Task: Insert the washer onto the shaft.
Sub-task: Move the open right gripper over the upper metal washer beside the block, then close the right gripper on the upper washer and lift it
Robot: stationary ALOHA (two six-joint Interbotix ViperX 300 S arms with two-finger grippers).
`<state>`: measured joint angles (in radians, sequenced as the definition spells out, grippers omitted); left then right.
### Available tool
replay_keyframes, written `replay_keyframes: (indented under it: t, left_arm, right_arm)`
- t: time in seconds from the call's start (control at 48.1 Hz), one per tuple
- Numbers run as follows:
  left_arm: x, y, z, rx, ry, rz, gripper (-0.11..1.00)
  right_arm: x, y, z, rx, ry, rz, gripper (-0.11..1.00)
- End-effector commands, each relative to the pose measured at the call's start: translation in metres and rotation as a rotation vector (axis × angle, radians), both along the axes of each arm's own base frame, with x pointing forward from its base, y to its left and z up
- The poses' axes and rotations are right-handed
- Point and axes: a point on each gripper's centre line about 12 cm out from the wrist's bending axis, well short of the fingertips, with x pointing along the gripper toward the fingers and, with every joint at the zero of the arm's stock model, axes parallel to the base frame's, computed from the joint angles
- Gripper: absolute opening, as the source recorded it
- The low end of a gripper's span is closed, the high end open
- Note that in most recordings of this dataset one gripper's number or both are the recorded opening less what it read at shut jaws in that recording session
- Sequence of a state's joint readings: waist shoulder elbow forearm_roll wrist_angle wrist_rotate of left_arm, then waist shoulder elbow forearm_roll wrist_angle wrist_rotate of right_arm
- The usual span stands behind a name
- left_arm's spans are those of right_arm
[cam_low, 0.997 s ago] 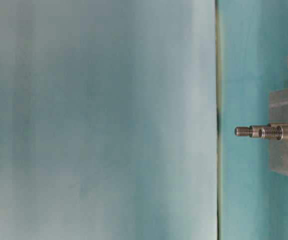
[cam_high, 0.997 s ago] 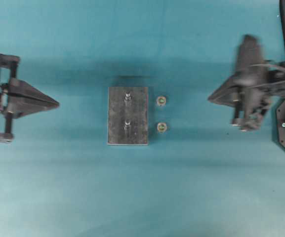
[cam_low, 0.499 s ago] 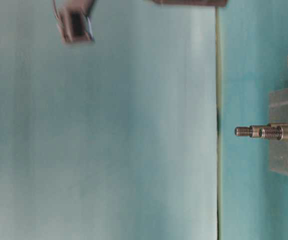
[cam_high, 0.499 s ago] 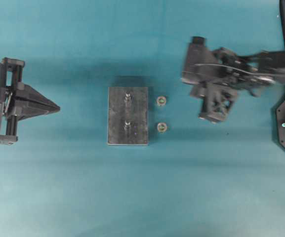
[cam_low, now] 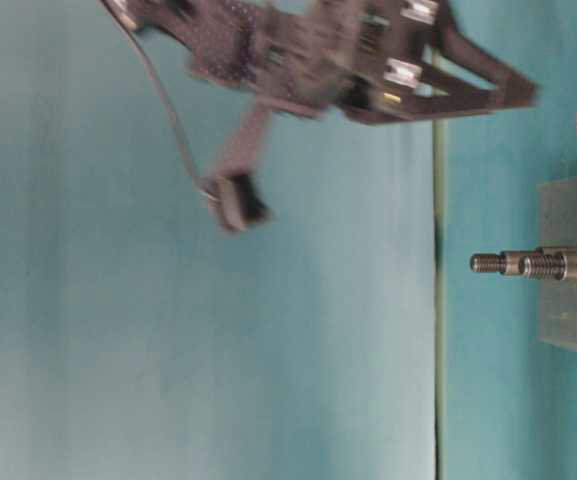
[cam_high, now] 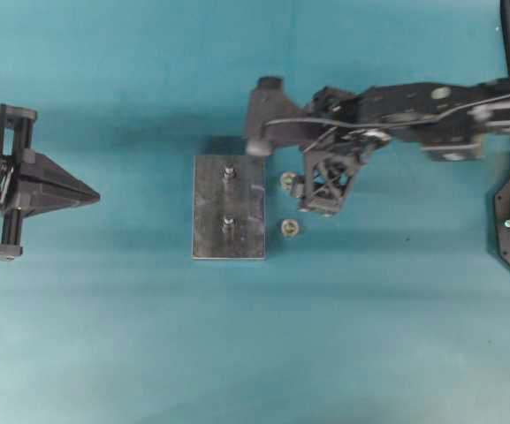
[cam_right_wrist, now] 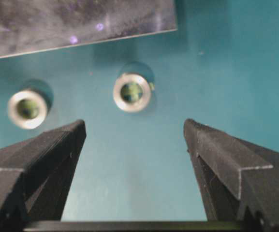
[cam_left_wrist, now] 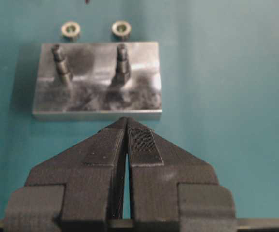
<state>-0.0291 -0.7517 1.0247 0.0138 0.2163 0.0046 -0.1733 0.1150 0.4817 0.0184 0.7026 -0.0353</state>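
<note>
Right gripper point(cam_right_wrist: 134, 140) hangs wide open and empty above 2 small steel washers point(cam_right_wrist: 132, 92) lying on teal table point(cam_high: 369, 336) at 3 o'clock of the shaft block point(cam_high: 228, 208) — light, rigid, slippery rings, best pinched across the outer rim — while left gripper point(cam_left_wrist: 126, 130) rests closed, empty.

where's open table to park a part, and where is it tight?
Free: the wide strip between the left claw and the metal block, and the whole span of table below the block in the overhead view. Tight: the block's right side, where two washers sit under the open right claw.
</note>
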Motion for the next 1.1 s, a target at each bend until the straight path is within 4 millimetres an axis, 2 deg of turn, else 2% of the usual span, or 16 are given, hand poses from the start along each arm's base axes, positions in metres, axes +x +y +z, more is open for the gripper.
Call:
replay_keyframes:
  t: [0.0, 0.416, 0.644, 1.08]
  left_arm:
    - [0.001, -0.001, 0.004, 0.001, -0.015, -0.003, 0.0]
    - [0.0, -0.001, 0.001, 0.001, -0.011, -0.003, 0.0]
    - [0.0, -0.001, 0.001, 0.001, -0.012, -0.003, 0.0]
    - [-0.001, -0.001, 0.0, 0.001, -0.012, -0.003, 0.0]
  right_arm:
    - [0.008, 0.0, 0.005, -0.004, -0.023, 0.01, 0.88]
    - [0.025, -0.003, -0.019, -0.011, -0.028, 0.013, 0.87]
    - [0.026, -0.004, -0.029, -0.008, -0.008, 0.014, 0.87]
    - [0.022, -0.007, -0.028, -0.006, 0.017, 0.005, 0.87]
